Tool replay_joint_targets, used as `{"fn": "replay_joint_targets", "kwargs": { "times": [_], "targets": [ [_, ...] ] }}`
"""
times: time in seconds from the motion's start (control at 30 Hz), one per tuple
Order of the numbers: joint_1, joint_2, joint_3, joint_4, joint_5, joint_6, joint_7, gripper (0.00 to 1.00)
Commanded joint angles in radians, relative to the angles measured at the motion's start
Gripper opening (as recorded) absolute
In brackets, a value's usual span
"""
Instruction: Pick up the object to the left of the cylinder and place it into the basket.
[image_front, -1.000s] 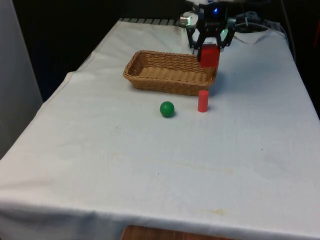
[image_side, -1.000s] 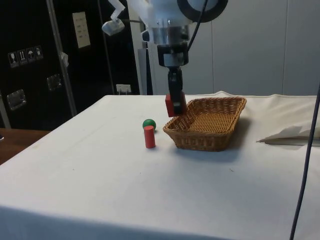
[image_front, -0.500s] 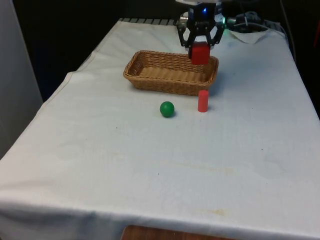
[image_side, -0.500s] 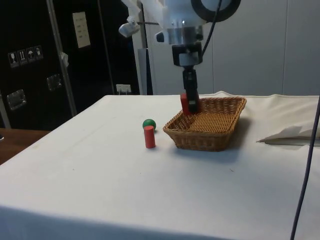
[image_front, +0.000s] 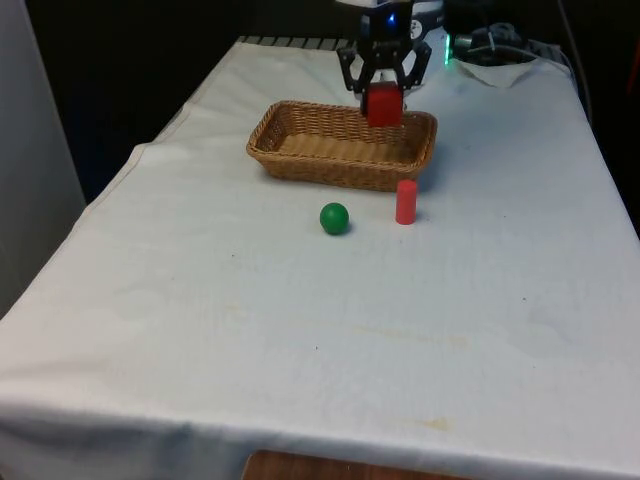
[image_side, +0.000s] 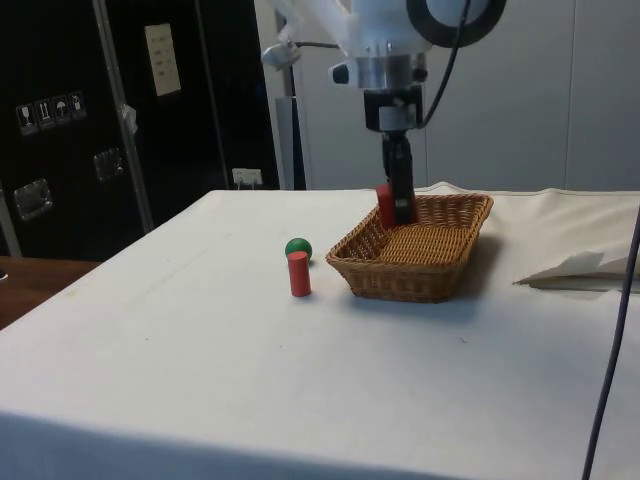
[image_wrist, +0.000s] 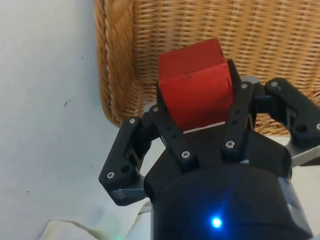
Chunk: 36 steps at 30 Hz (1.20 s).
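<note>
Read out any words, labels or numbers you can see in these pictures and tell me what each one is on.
None can be read.
Pale sheet on the dark cabinets: print too small to read.
Small square signs on the cabinets: pictograms, too small to make out.
Red cube, basket, red cylinder, green ball: no markings visible.

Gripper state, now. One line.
Gripper: shut on the red cube, held above the wicker basket.
</note>
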Motion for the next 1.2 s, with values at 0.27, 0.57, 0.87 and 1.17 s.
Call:
{"fn": "replay_joint_targets", "kwargs": {
  "times": [0.27,0.57,0.87,1.17],
  "targets": [
    [-0.007,0.022,-0.036,-0.031,-0.025,0.1,-0.035,0.0],
    [-0.007,0.073,-0.08,-0.032,-0.021,0.159,-0.102,0.0],
    [-0.003,0.137,-0.109,-0.05,0.003,0.233,-0.159,0.0],
    [-0.011,0.225,-0.112,-0.056,0.035,0.322,-0.204,0.0]
  ]
}}
